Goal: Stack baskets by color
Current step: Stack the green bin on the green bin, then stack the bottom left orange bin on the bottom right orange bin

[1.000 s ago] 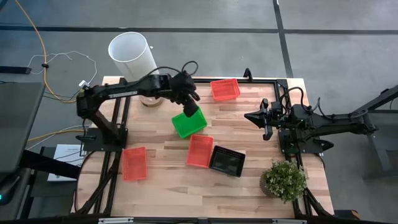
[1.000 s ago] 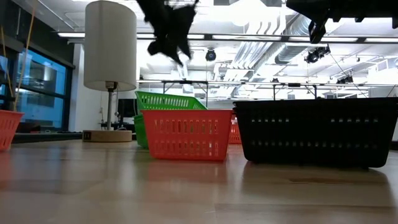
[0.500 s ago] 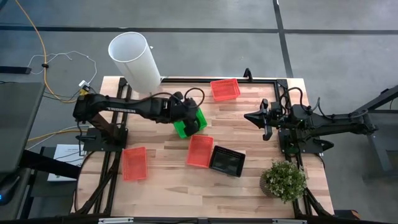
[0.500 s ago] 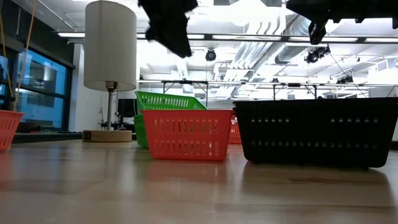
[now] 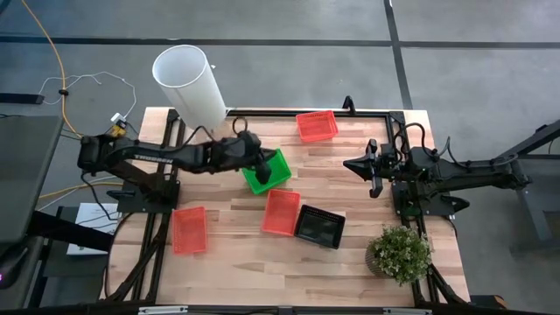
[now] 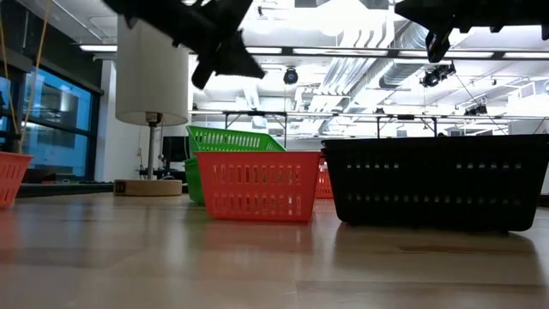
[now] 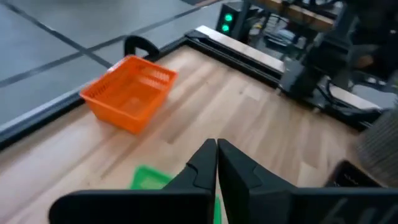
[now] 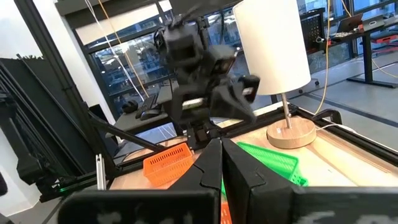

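A green basket (image 5: 269,171) rests on the table's middle, and its upper rim slants in the low view (image 6: 230,139). My left gripper (image 5: 262,164) hovers shut over its left rim, pointing nearly level toward the table's right; it is high above the baskets in the low view (image 6: 225,53). Its wrist view shows the closed fingertips (image 7: 216,144) with green (image 7: 149,178) beneath. Red baskets sit at the far edge (image 5: 316,125), the middle (image 5: 281,212) and the near left (image 5: 189,229). A black basket (image 5: 318,226) stands beside the middle red one. My right gripper (image 5: 350,164) waits shut at the right.
A tall white cylinder (image 5: 188,80) on a wooden foot stands at the far left corner. A potted plant (image 5: 400,254) sits at the near right corner. Bare wood lies along the near edge and between the far red basket and the right arm.
My left gripper has shut with nothing between its fingers. It has tipped up from pointing down at the green basket to nearly level, and the arm has drawn back toward the table's left edge. The green basket has stayed where it was.
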You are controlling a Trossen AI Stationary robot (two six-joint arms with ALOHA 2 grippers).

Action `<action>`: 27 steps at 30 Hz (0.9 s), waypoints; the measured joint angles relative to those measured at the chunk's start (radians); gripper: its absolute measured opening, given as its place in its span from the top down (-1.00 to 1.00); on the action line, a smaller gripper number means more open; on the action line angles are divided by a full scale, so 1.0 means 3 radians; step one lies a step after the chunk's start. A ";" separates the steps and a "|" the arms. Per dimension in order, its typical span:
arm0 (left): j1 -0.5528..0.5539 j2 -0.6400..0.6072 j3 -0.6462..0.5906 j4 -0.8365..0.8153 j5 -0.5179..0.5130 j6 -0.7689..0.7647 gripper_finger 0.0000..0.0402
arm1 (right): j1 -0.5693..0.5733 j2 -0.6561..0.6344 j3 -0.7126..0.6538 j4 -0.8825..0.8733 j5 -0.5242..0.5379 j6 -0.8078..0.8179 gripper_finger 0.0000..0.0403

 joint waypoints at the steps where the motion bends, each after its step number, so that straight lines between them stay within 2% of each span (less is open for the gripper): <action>1: -0.0016 -0.0025 -0.0110 0.0107 -0.0005 -0.0026 0.99 | 0.0000 0.0000 0.0000 -0.0017 0.0000 0.0000 1.00; 4: -0.0025 -0.0066 -0.0403 0.0292 -0.0047 -0.0164 1.00 | 0.0000 0.0000 0.0000 -0.0034 0.0000 -0.0001 1.00; 9: 0.0031 -0.0067 -0.0644 0.0337 0.0035 -0.0314 1.00 | 0.0000 0.0000 0.0000 -0.0034 0.0001 -0.0001 1.00; 21: 0.0349 0.0002 -0.0804 0.0322 0.0239 -0.0351 1.00 | 0.0000 0.0000 0.0000 -0.0035 0.0000 -0.0001 1.00; 27: 0.0371 0.0194 -0.0810 0.0306 0.0380 -0.0355 1.00 | 0.0000 0.0000 0.0000 -0.0035 0.0000 0.0008 1.00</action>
